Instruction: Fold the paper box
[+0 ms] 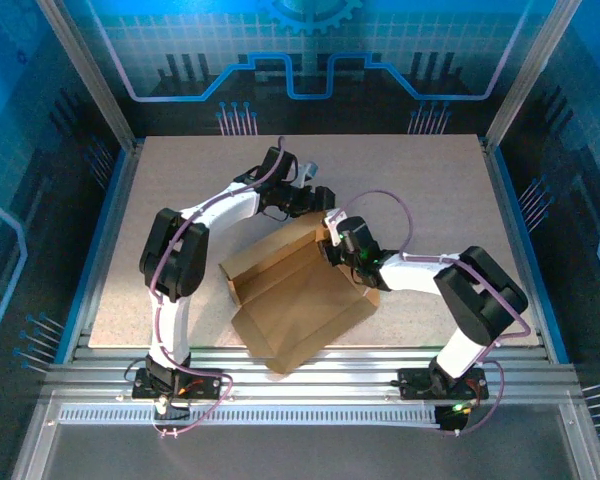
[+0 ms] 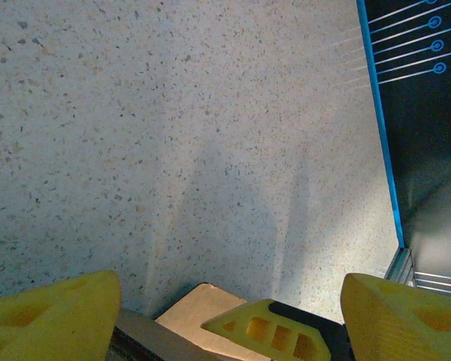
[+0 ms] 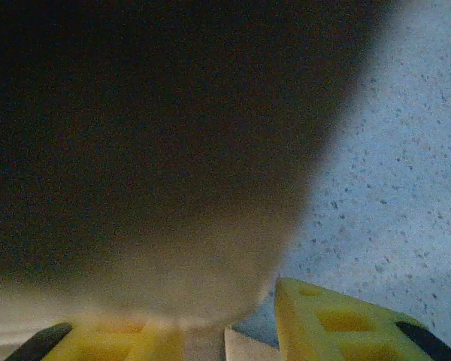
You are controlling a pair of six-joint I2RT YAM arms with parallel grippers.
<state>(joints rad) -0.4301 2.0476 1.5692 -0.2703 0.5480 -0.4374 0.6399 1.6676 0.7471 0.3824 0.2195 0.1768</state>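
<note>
Nearest us, the paper box (image 1: 298, 300) lies partly folded on the worktop (image 1: 420, 180), its near corner jutting past the front edge. We see the left tool (image 2: 229, 292) hovering just behind the box's far right corner, fingers spread wide and gripping nothing. At that same far wall the right tool (image 1: 331, 240) has cardboard between its fingers (image 3: 338, 323); we cannot tell whether it pinches.

A pale, speckled table (image 1: 430, 200) sits inside dark wall panels printed with glowing blue circuit lines (image 1: 310, 70). Ribbed aluminium rails (image 1: 330, 385) run along its near edge.
</note>
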